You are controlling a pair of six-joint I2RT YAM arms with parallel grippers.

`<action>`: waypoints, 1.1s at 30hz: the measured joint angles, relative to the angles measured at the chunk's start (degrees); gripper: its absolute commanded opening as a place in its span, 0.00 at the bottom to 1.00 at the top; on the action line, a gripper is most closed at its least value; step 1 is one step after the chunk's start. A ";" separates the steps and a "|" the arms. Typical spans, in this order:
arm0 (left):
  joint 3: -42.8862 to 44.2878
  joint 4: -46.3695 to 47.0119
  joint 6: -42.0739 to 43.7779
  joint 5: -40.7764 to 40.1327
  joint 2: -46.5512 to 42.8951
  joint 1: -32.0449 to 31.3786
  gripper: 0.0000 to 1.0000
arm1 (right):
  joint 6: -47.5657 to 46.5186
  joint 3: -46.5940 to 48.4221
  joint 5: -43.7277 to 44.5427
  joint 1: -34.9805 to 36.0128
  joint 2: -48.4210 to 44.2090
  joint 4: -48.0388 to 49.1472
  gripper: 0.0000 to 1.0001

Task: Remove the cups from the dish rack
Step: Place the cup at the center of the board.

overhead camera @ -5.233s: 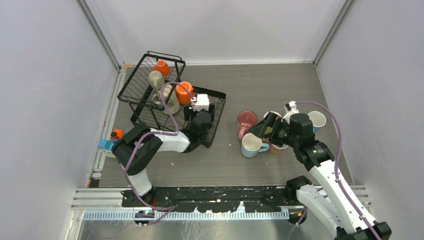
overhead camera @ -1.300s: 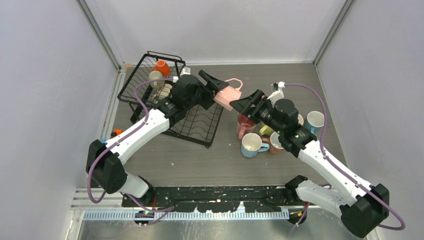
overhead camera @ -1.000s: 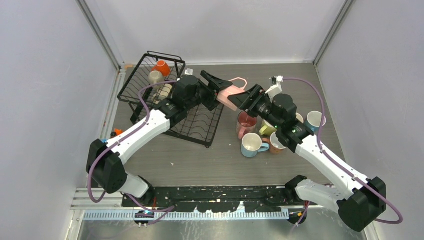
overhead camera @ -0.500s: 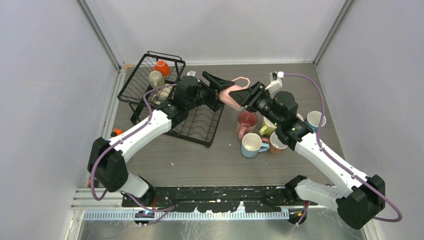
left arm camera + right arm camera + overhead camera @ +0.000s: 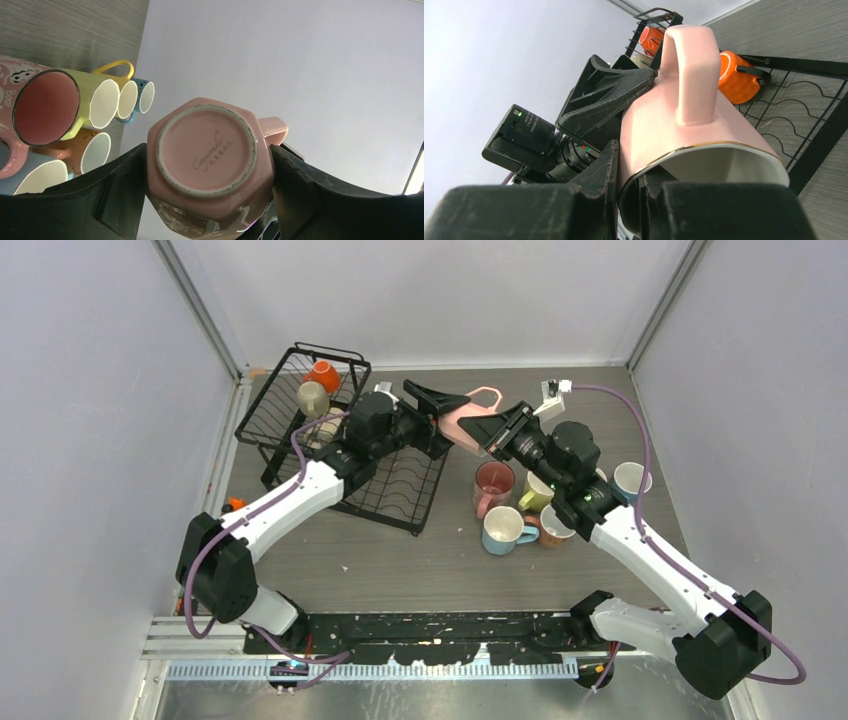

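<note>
The pink mug [image 5: 466, 427] hangs in the air above the counter [image 5: 450, 560], between the two sets of jaws and gripped from both ends. The left jaws stand wide, one finger flat against each side of the mug's body, its base turned toward the left wrist camera. The right jaws are pinched almost together on the wall at the open end, one finger inside the rim and one outside, on the side away from the handle [image 5: 689, 70].

Behind and below the left jaws lies the black wire dish rack [image 5: 400, 495]. Its basket part holds an orange mug [image 5: 323, 375] and a beige mug [image 5: 312, 395], and a second orange mug [image 5: 736, 77] lies on its tray part.

Below the right jaws, on the counter, stand a dark pink mug [image 5: 492, 483], a yellow mug [image 5: 535, 495], a light blue mug [image 5: 503, 530] and a brown mug [image 5: 552, 530], close together.
</note>
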 measured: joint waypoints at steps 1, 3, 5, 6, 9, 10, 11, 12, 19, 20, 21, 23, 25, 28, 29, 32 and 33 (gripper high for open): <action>-0.09 0.20 -0.09 0.09 0.02 0.00 0.85 | -0.11 0.07 0.04 0.00 -0.04 -0.09 0.01; -0.13 0.74 -0.24 0.42 0.09 0.04 0.94 | -0.42 0.22 0.26 0.00 -0.22 -0.28 0.01; -0.13 1.40 0.02 0.96 0.11 0.04 0.99 | -1.07 0.59 0.46 0.07 -0.50 -0.83 0.01; -0.13 1.79 0.13 1.11 0.11 0.04 1.00 | -1.29 0.61 0.61 0.13 -0.74 -1.11 0.01; -0.48 4.24 -0.09 1.97 0.35 0.04 1.00 | -2.12 0.61 1.42 0.28 -1.70 -1.64 0.01; -0.63 5.11 -0.24 2.19 0.42 0.04 1.00 | -2.34 0.61 1.68 0.28 -2.12 -1.79 0.01; -0.72 6.05 -0.31 2.60 0.50 0.02 1.00 | -2.54 0.61 1.99 0.28 -2.71 -2.10 0.01; -0.76 6.80 -0.39 3.04 0.57 -0.02 1.00 | -2.73 0.61 2.47 0.28 -3.48 -2.43 0.01; -0.76 12.46 -1.53 5.11 0.63 0.22 1.00 | -3.98 -0.20 6.95 0.26 -8.61 -2.86 0.01; -0.76 13.07 -1.53 5.33 0.63 0.39 1.00 | -4.02 -0.44 7.69 0.26 -9.31 -2.89 0.01; -0.76 13.40 -1.53 5.51 0.63 0.50 1.00 | -4.07 -0.59 8.22 0.26 -9.81 -3.02 0.01; -0.76 13.86 -1.49 5.90 0.63 0.63 1.00 | -4.11 -0.63 9.62 0.26 -10.80 -4.00 0.01; -0.76 13.86 -1.29 6.25 0.63 0.92 1.00 | -4.37 -0.61 11.13 0.26 -11.82 -5.73 0.01; -0.76 13.51 -0.09 7.08 0.61 1.40 1.00 | -5.31 -0.13 13.73 0.26 -13.64 -11.43 0.01; -0.76 13.25 0.50 7.41 0.55 1.64 1.00 | -5.55 0.20 14.56 0.26 -14.12 -13.68 0.01; -0.74 10.95 3.45 8.81 0.11 2.60 1.00 | -6.14 1.92 17.64 0.26 -15.96 -22.32 0.01; -0.74 9.94 4.44 9.22 -0.13 2.86 1.00 | -6.38 2.43 18.71 0.26 -16.72 -24.92 0.01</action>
